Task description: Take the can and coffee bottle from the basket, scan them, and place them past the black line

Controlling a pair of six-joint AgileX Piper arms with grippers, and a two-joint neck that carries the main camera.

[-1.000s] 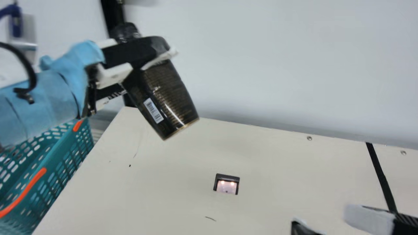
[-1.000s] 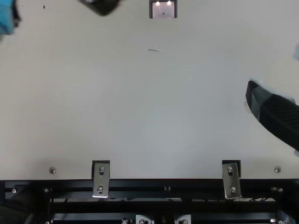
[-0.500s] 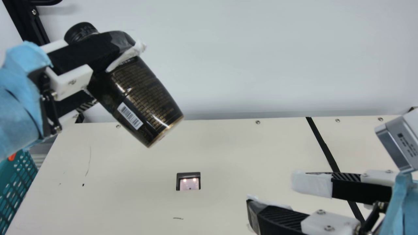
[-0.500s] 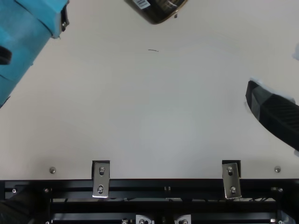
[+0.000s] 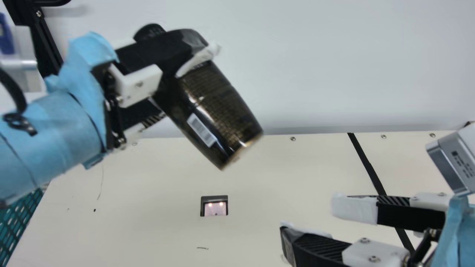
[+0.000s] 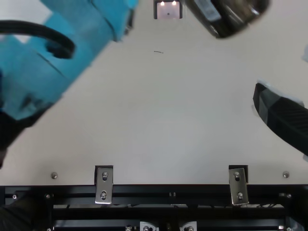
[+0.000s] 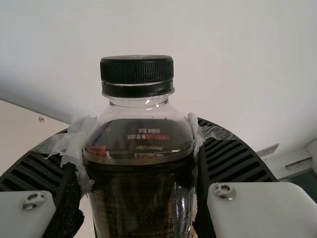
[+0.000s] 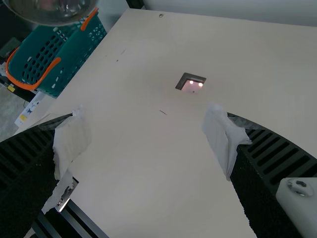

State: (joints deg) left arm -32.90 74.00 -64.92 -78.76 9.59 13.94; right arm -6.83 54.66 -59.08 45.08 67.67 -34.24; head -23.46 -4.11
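In the main view, the left gripper (image 5: 185, 82), near eleven o'clock, holds the coffee bottle (image 5: 219, 107) tilted, seemingly above the bench (image 5: 267, 178); the right gripper (image 5: 309, 220), near five, stands wide.

Looks like a lab mocked up as shop checkout, with scanner (image 5: 214, 209) in bench (image 5: 148, 237) left of right jaws (image 5: 310, 218), basket (image 5: 16, 222) farther left.

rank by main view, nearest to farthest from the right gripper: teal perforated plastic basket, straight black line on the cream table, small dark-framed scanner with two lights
1. Black line, right side, passing behind the right gripper
2. Scanner, left of that gripper
3. Basket, far left
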